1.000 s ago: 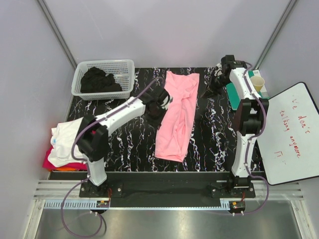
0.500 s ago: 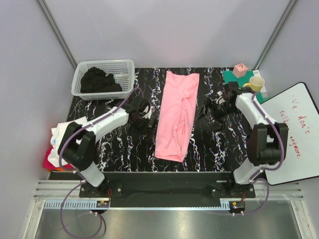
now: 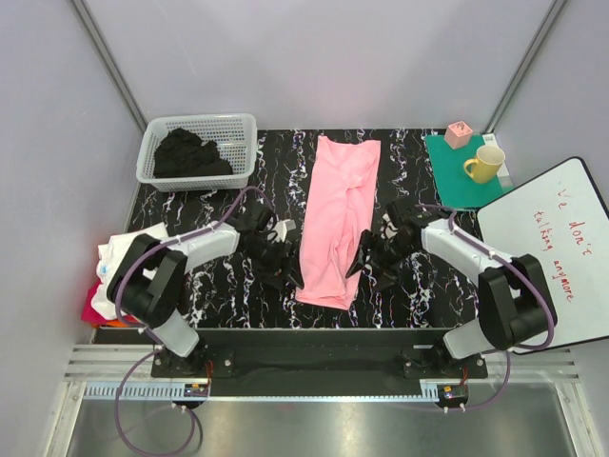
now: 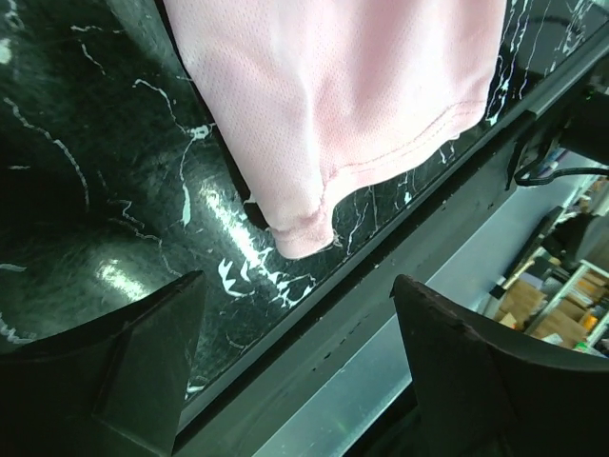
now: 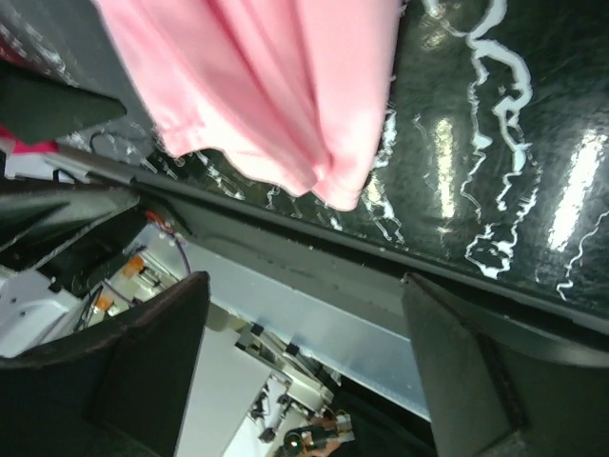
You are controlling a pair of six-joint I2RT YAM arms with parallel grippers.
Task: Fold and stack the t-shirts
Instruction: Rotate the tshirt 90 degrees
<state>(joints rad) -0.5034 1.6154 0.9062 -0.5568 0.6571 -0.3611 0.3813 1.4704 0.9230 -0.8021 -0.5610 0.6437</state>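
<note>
A pink t-shirt [image 3: 339, 214], folded into a long strip, lies down the middle of the black marble table [image 3: 419, 305]. My left gripper [image 3: 284, 273] hovers open just left of its near hem, and my right gripper [image 3: 365, 269] is open just right of it. The left wrist view has the shirt's near corner [image 4: 306, 231] ahead of the empty spread fingers [image 4: 143, 367]. In the right wrist view the other near corner [image 5: 339, 193] sits ahead of empty fingers [image 5: 481, 376]. A pile with a white shirt [image 3: 122, 267] on red ones lies at the left edge.
A white basket [image 3: 243, 126] holding dark clothes stands at the back left. A green mat [image 3: 447, 176] with a yellow mug [image 3: 485, 164] and a pink cube [image 3: 459, 133] is at the back right. A whiteboard [image 3: 547, 257] leans at the right.
Both arms have swept toward the shirt's near hem. Both grippers opened on the way. The pink shirt has stayed in place.
</note>
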